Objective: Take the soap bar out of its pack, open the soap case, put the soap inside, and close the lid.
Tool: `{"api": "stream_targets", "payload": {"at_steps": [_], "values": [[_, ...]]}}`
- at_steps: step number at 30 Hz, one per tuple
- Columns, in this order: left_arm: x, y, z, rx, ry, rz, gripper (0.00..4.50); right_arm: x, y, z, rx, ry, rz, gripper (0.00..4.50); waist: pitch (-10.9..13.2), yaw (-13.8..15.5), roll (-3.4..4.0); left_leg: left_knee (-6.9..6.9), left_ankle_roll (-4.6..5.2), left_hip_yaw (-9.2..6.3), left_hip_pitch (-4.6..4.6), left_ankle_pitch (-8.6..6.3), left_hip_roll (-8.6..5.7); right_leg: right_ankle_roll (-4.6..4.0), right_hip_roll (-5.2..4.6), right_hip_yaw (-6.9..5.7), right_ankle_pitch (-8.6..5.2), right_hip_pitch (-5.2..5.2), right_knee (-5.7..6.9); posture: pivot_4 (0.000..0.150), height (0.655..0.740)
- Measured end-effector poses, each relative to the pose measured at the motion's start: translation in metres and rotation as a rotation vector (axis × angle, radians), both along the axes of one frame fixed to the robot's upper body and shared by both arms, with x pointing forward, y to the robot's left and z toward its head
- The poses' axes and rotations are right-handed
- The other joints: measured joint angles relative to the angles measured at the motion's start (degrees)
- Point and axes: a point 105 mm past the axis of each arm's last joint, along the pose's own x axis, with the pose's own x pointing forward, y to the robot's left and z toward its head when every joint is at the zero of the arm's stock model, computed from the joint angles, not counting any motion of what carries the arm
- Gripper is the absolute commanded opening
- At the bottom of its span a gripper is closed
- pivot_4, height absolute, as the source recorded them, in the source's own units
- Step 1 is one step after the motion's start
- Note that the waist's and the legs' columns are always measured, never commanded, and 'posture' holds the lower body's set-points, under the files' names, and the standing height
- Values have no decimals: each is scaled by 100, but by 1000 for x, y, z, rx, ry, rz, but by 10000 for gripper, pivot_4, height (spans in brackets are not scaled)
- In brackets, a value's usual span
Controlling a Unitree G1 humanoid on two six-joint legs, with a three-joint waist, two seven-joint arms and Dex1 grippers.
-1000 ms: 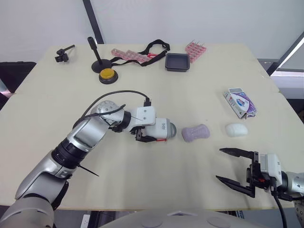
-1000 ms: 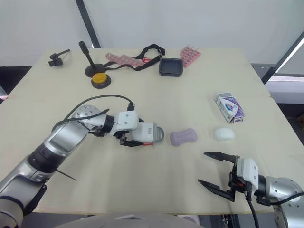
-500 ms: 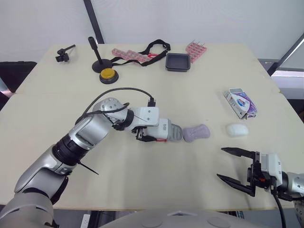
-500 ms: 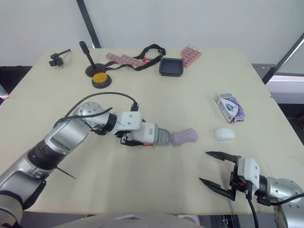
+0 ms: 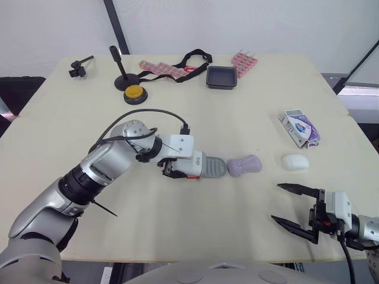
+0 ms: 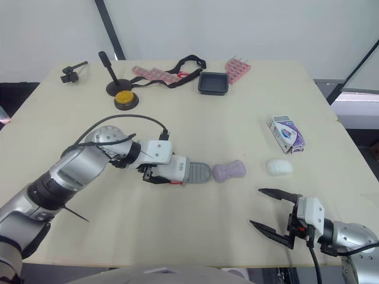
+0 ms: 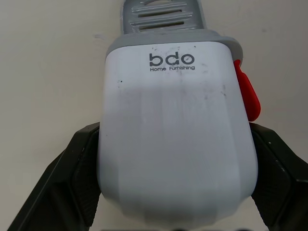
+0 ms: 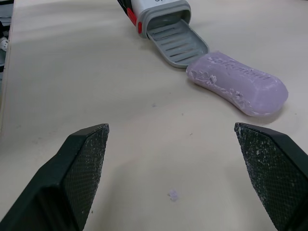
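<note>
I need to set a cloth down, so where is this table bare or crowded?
Bare: the middle stretch between the black tray and the soap case, and the near strip between the soap case and the right gripper. Crowded: the far edge around the yellow button.

The left arm (image 5: 89,177) reaches in from the near left corner, elbow bent, forearm angled toward the middle of the table (image 5: 249,112); its wrist (image 5: 155,151) slants steeply down, and the left claw (image 5: 176,168) is clamped on the white shell of the soap case (image 5: 190,161), one black finger (image 7: 72,178) pressed to each flank; the right arm (image 5: 366,228) comes in low at the near right corner; the right claw (image 5: 278,203) points toward the robot's left, fingers (image 8: 82,168) spread wide, gripping nothing.
</note>
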Motion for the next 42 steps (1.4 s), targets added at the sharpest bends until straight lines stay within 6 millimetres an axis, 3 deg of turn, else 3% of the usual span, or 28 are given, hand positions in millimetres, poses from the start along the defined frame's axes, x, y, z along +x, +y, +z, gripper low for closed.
{"api": "stream_targets", "payload": {"at_steps": [8, 14, 37, 39, 42], "values": [[9, 25, -1, 23, -22, 39, 34759, 1, 1, -3, -3, 7, 12, 44886, 0, -7, 1, -4, 0, 0, 1, 0, 0, 0, 1, -1, 0, 0, -2, 1500, 7291], [0, 38, -8, 31, 22, 12, 34759, 3, -1, -3, -8, 8, 10, 44886, 1, 2, 1, -5, -1, 1, 0, 0, -1, 0, -1, -3, 0, 0, -7, 1500, 7291], [17, 40, -14, -49, -32, -24, 34759, 0, -5, -5, -27, 28, -3, 44886, 0, 30, 2, -4, -1, 1, 3, 0, -1, 0, -2, -1, 0, 4, -6, 1500, 7291], [18, 40, -14, -47, -39, -23, 44905, 0, -5, -5, -27, 26, -3, 45000, 0, 32, 2, -4, -1, 1, 4, 0, -1, 0, -2, -1, 0, 4, -6, 1500, 7291], [23, 47, -20, -22, -38, 14, 44905, 0, -5, -5, -29, 27, -5, 45000, 1, 23, 1, -5, -1, 1, 3, 0, 0, 0, -1, -2, 0, 4, -6, 1500, 7291]]}}
